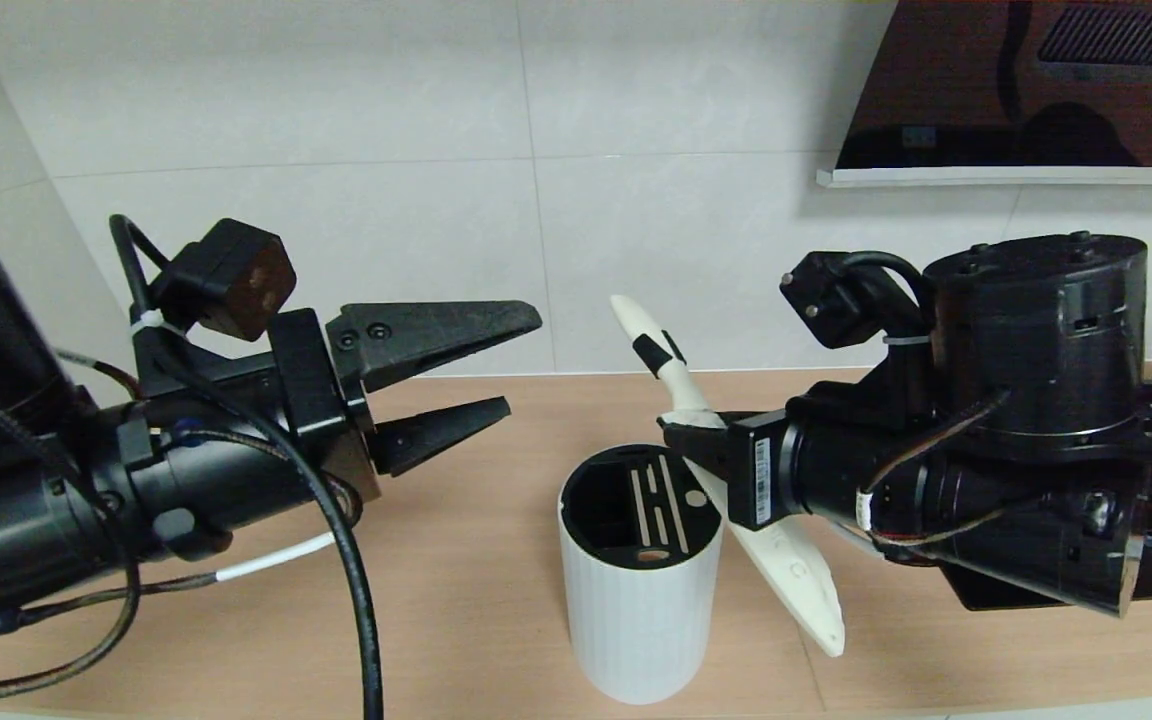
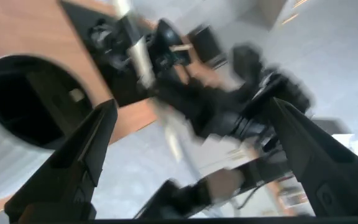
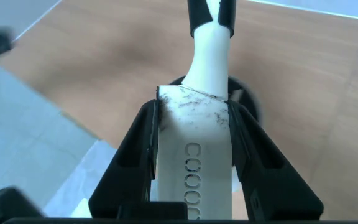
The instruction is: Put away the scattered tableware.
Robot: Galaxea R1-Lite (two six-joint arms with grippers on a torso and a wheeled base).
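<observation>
at the left, the left gripper (image 1: 521,362) is held in the air above the wooden countertop (image 1: 496,600), with its two black fingers spread apart and nothing between them. in the left wrist view the same gripper (image 2: 191,106) is seen with its fingers wide, and the dark mouth and ribbed wall of the holder (image 2: 5,174) lie beyond one fingertip.

in the middle, a white cylindrical utensil holder (image 1: 641,610) is stood upright on the countertop, its black slotted insert visible through the open top.

just right of the holder, a long white utensil (image 1: 796,570) is pinched by the right gripper (image 1: 701,435) near its middle. it is held tilted, with the narrow, black-banded handle end raised towards the tiled wall (image 1: 436,150) and the broad end lowered outside the holder's right wall. whether the holder's rim is touched cannot be told. in the right wrist view the fingers of the right gripper (image 3: 192,115) are pressed against both sides of the utensil (image 3: 210,56).

a dark range hood (image 1: 1026,90) is mounted at the upper right.
</observation>
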